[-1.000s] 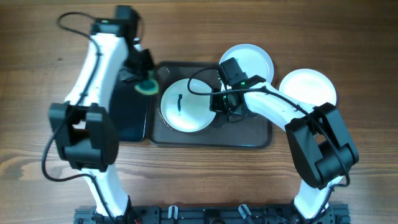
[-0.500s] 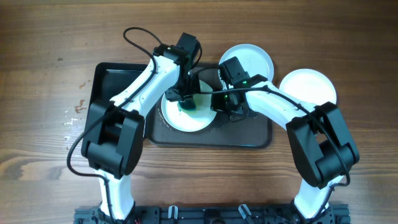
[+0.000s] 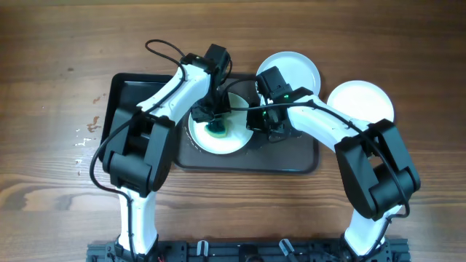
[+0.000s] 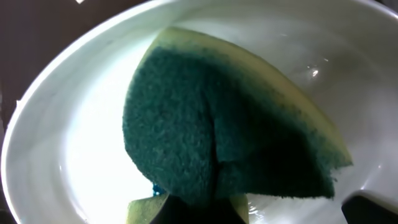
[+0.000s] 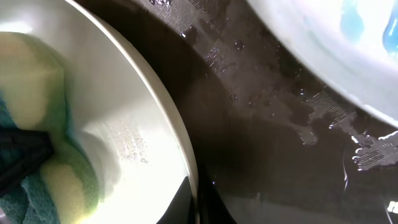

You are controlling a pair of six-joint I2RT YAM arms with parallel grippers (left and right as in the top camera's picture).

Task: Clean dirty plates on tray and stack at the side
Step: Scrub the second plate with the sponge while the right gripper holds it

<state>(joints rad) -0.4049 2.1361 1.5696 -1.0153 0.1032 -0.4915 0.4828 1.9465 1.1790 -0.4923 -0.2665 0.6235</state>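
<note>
A white plate (image 3: 231,142) lies on the left part of the dark tray (image 3: 291,156). My left gripper (image 3: 216,125) is shut on a green sponge (image 3: 217,131) and presses it onto the plate's middle. The left wrist view shows the sponge (image 4: 217,137) flat on the plate (image 4: 68,149), with a trace of blue at its edge. My right gripper (image 3: 257,120) is shut on this plate's right rim (image 5: 155,106), jaws (image 5: 198,202) pinching it. A second plate (image 3: 291,69) with a blue smear (image 5: 351,25) overlaps the tray's back edge. A third plate (image 3: 360,102) lies on the table at the right.
A smaller black tray (image 3: 131,94) lies against the dark tray's left side. The dark tray's floor (image 5: 267,143) is wet with droplets. Bare wooden table surrounds both trays.
My left arm carried the sponge from over the black tray to the plate, then slid it slightly toward the front. The plate's blue smear is now covered. The right arm stayed still.
</note>
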